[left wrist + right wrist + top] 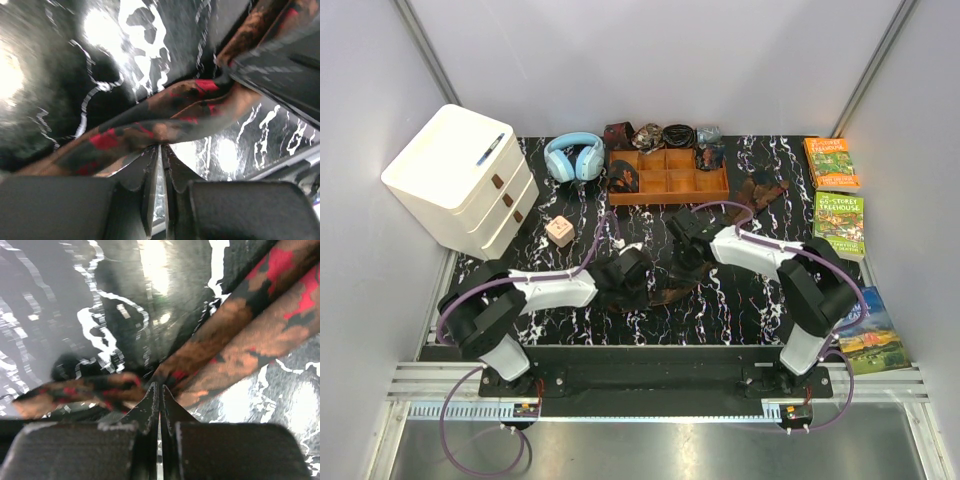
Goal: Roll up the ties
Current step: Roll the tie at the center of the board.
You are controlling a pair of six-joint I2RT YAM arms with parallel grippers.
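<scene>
A dark brown tie [672, 290] with a reddish-tan pattern lies on the black marble table between my two grippers. My left gripper [632, 272] is shut on this tie; in the left wrist view the tie [150, 122] runs across just above the closed fingertips [161, 148]. My right gripper [686, 250] is shut on the same tie; in the right wrist view two strands of the tie [250, 335] spread from the closed tips [160, 386]. A second tie [758, 192] lies right of the orange-brown wooden tray [668, 186].
Rolled ties [650, 135] sit behind the tray and one in its left compartment [624, 177]. Blue headphones [574, 157], a white drawer unit [460, 178] and a small pink cube [559, 231] stand at left. Three books [838, 210] lie along the right edge.
</scene>
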